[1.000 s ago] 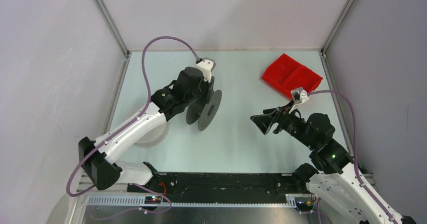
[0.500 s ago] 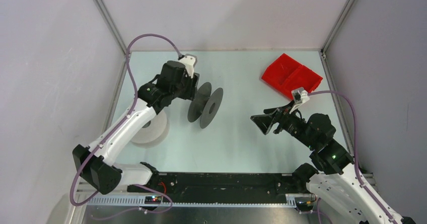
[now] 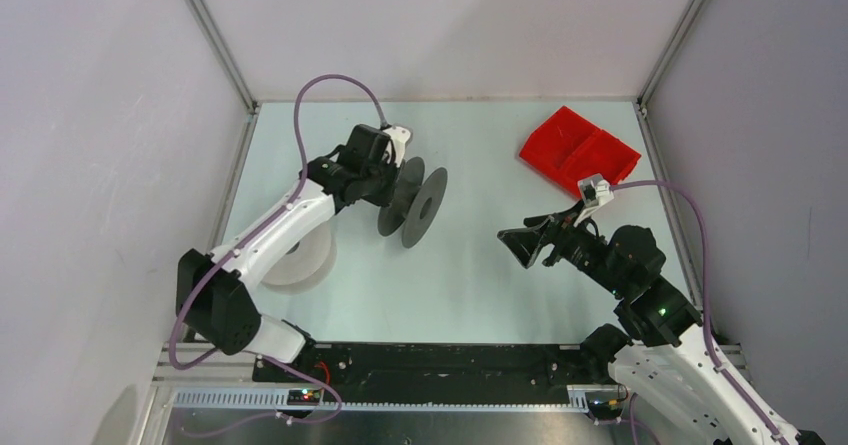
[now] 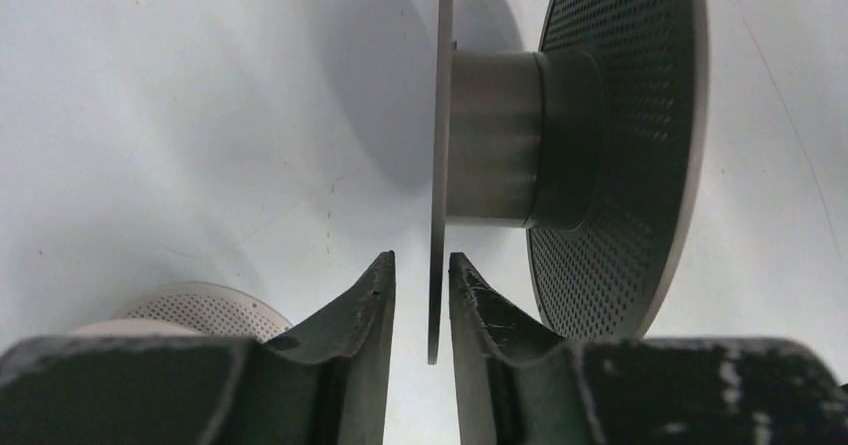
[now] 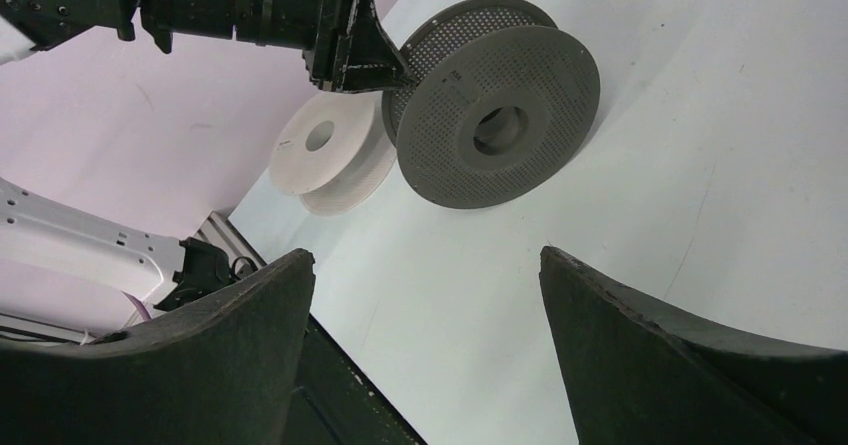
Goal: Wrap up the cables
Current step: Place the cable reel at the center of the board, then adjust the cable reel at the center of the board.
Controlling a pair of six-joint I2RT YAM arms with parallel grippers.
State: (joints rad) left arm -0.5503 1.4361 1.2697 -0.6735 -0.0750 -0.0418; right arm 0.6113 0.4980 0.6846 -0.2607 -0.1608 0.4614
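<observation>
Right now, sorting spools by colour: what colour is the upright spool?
Dark grey spool, perforated flanges; best in right wrist view.

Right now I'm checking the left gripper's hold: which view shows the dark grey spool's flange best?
Left wrist: one flange of the dark grey spool runs edge-on between the fingers of the left gripper. Right wrist shows its perforated face from afar; top view shows it small, beside the arm.

Pale, matt table (image 3: 480, 285) surface. Plain grey-white walls (image 3: 450, 25) close its left, far and right edges. Aluminium posts (image 3: 215, 40) rise at both far corners. A black rail (image 3: 450, 360) runs along the near edge. Lighting is even and shadows are soft.
</observation>
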